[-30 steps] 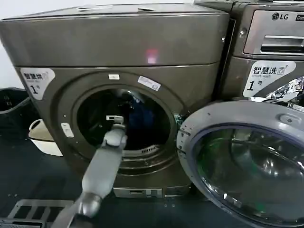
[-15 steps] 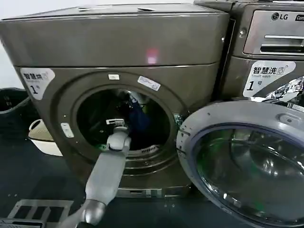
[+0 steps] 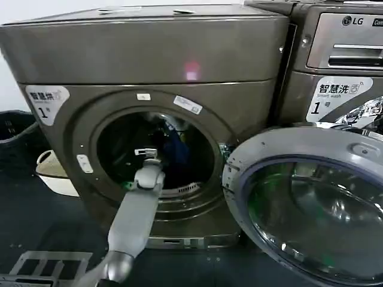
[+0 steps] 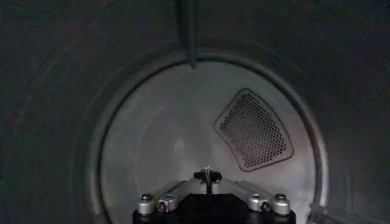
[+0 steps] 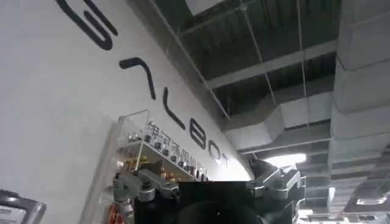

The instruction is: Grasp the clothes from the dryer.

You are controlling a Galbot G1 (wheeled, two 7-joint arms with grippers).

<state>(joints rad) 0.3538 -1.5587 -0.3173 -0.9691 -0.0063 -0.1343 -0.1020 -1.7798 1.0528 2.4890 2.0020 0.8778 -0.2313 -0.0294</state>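
1. Dark flooring (image 3: 36,221) runs under two bronze-grey machines that stand side by side, with a black basket (image 3: 15,128) and a cream tub (image 3: 51,173) off to the robot's left.
2. The dryer (image 3: 149,54) is the machine with the white "1" sticker (image 3: 46,100); the LG-marked machine (image 3: 341,54) stands just beside it on the right.
3. Its round grey-rimmed glass door (image 3: 311,203) hangs swung open to the right.
4. The left arm (image 3: 134,215) reaches up into the porthole (image 3: 155,152).
5. Inside the drum (image 4: 177,140), a perforated vent (image 4: 253,129) shows on the back wall.
6. The clothes (image 3: 176,146) lie in the drum as a dark blue heap, beyond and right of the arm's tip.
7. The left pincer (image 3: 145,153) is inside the opening, and it is shut.
8. The right pincer (image 5: 210,189) points up at a ceiling, spread wide and holding nothing.
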